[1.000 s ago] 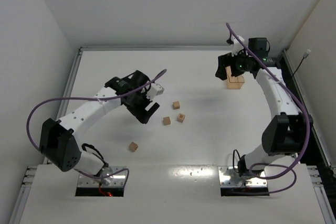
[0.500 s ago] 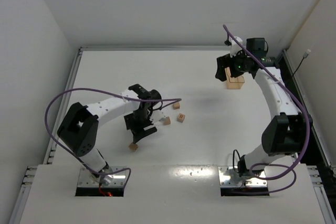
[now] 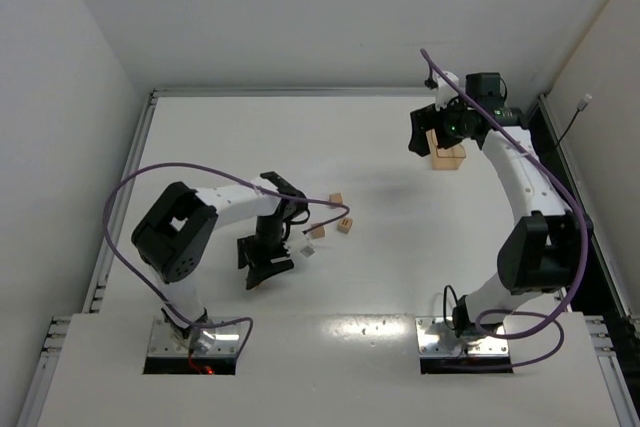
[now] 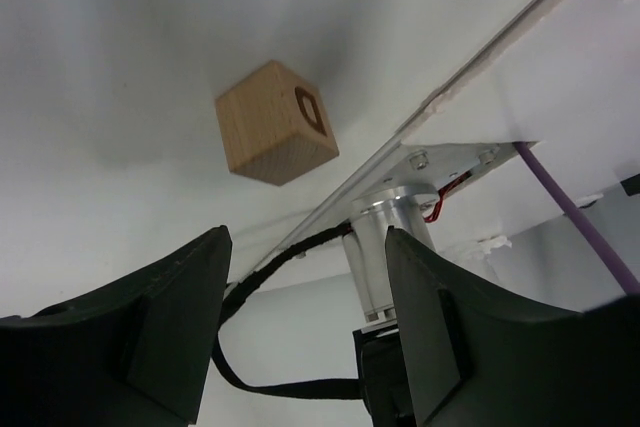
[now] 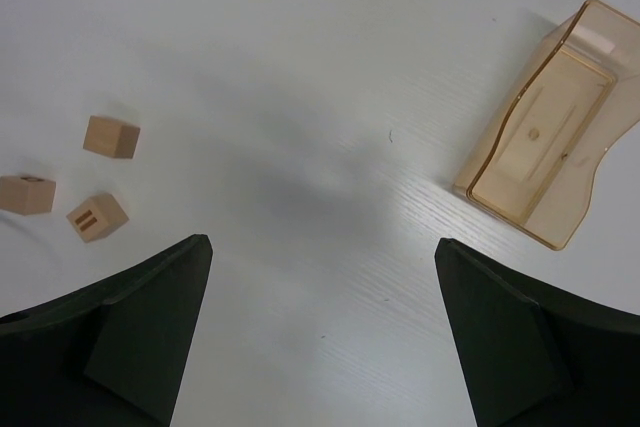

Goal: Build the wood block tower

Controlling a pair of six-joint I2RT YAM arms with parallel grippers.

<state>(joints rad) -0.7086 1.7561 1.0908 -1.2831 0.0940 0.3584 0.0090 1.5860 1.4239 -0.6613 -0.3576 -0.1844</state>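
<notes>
Left gripper (image 4: 305, 332) part open, empty | small light-brown wooden cube (image 4: 277, 122) with dark ring mark just ahead of it, untouched | right gripper (image 5: 320, 337) wide, empty | three similar cubes (image 5: 97, 216) to its left

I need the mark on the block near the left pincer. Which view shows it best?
Left wrist view: the block sits unobstructed before the left pincer, mark visible. The top view hides it under that pincer; right wrist view lacks it.

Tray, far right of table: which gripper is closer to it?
Right. The right gripper hangs just beside the tray, jaws open; the left gripper is across the table at the near left, by a lone wood block.
</notes>
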